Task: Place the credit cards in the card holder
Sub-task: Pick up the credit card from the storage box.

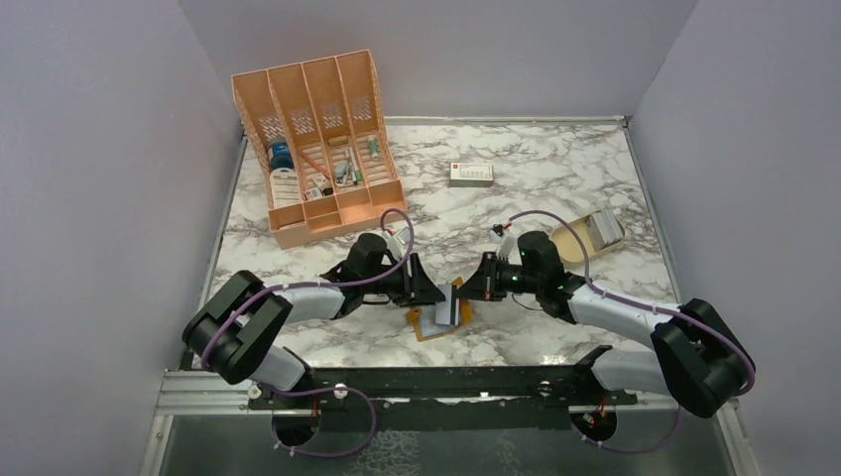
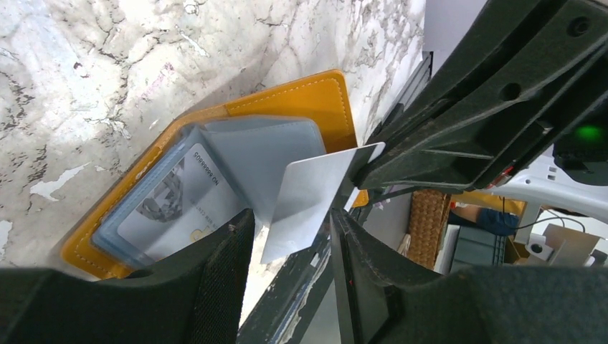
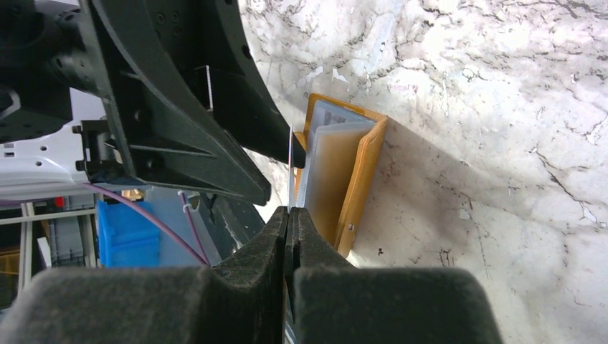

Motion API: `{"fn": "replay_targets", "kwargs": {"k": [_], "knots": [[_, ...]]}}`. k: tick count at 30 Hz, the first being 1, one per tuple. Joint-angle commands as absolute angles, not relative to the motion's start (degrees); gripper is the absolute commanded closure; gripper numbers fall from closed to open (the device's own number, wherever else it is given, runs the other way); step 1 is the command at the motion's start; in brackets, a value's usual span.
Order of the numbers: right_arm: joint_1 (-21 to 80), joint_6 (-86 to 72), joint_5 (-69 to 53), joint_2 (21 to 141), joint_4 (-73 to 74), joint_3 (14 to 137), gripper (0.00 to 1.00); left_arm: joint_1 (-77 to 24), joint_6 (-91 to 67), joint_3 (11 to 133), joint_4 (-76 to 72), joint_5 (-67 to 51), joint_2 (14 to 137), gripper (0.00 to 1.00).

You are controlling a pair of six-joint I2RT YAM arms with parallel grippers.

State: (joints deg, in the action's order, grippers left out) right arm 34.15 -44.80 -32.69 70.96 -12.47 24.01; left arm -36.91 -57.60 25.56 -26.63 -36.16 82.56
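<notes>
Grey-silver plastic is what my right gripper is pinched on. Its pads meet tight on one corner of a thin credit card, which shows as a bare line edge-on from the right wrist. The card slants down over the open card holder, and its lower end sits in the gap of my left gripper. That gripper's jaws stand apart, and I cannot tell whether the ribbed black fingers touch the card's sides.

The two grippers are nose to nose, with very little room between them. The holder lies flat and unfolded under them, mustard-orange with stitched edges and rounded corners. One flap lifts slightly in the right wrist view. Its grey-blue sleeves hold a second card, glossy and printed.

The holder sits close to the near edge of the marble-patterned table, just ahead of the black base rail. Open veined surface stretches beyond it. Well apart at the back are a slotted orange desk organiser, a white box and a tan oval dish by my right arm. Plain pale walls close three sides.
</notes>
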Motion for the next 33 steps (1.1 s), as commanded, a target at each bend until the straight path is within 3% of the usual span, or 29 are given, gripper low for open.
{"fn": "replay_targets", "kwargs": {"k": [1, 8, 14, 20, 25, 33], "knots": [[34.45, -45.82, -33.98, 70.77, -16.3, 23.12, 0.99, -37.66, -58.23, 24.79, -30.45, -37.55, 84.63, 0.54], [34.4, -45.71, -34.23, 70.66, -16.36, 22.93, 0.99, -38.23, -58.87, 24.91, -31.49, -37.31, 85.43, 0.56], [34.45, -45.07, -33.21, 71.16, -14.59, 23.09, 0.98, -38.28, -60.2, 23.58, -32.52, -36.5, 84.1, 0.81], [34.34, -42.61, -30.15, 69.52, -8.05, 24.92, 0.84, -38.24, -60.02, 24.62, -32.68, -37.16, 85.73, 1.0], [34.41, -39.68, -26.17, 65.91, -0.53, 26.97, 0.7, -38.24, -59.85, 25.16, -32.78, -36.74, 85.46, 1.0], [34.45, -39.48, -26.8, 60.5, 3.75, 28.19, 0.66, -38.24, -59.12, 26.47, -32.78, -35.62, 88.49, 1.0]]}}
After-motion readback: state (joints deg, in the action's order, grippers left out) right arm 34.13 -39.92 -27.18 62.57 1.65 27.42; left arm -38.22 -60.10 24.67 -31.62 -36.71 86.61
